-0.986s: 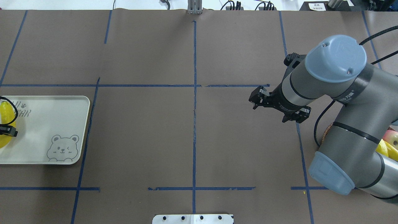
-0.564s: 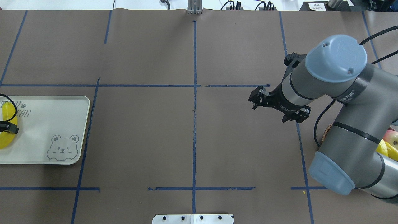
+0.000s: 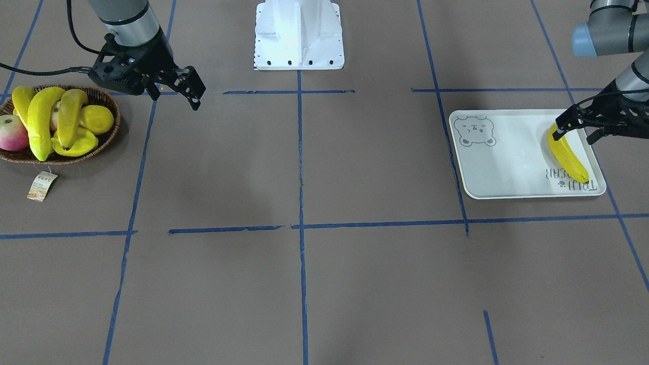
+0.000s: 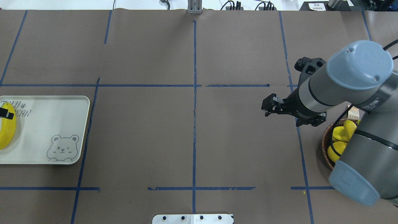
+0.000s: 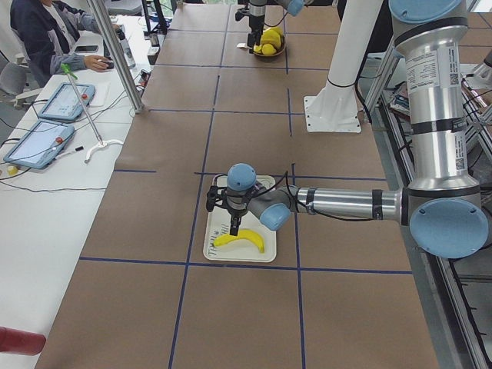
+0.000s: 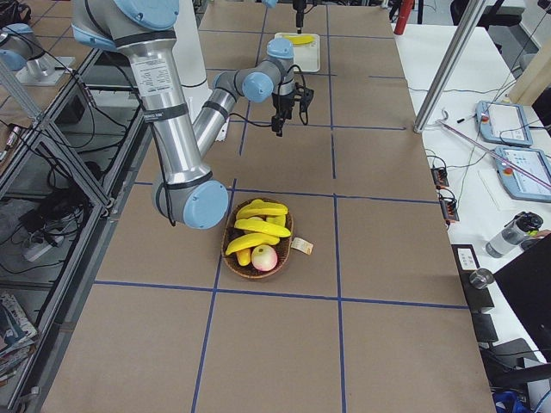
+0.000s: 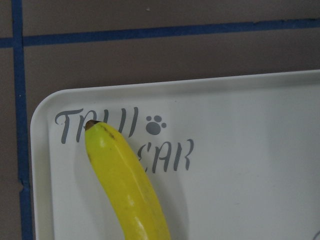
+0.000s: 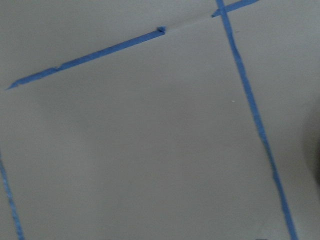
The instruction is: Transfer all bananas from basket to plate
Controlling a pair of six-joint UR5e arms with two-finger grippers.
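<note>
Bananas lie in two places. Most are heaped in the dark wicker basket at the robot's right end of the desk, packed in beside a red-and-green apple and a round lemon. The exterior right view shows three long ones lying across the top, and the basket's paper tag rests on the desk just beside the rim. One banana lies flat on the plate at the opposite end of the desk, along the short side away from the bear drawing, with its brown tip over the grey lettering. The left gripper hangs over this banana with its jaws apart and nothing clamped between them. I cannot tell whether a fingertip touches the fruit, and the left wrist view shows no finger on it. The right gripper hovers over bare desk near the basket, on the side toward the desk's middle, its fingers spread and empty. Its wrist view takes in only brown desk and blue tape lines.
</note>
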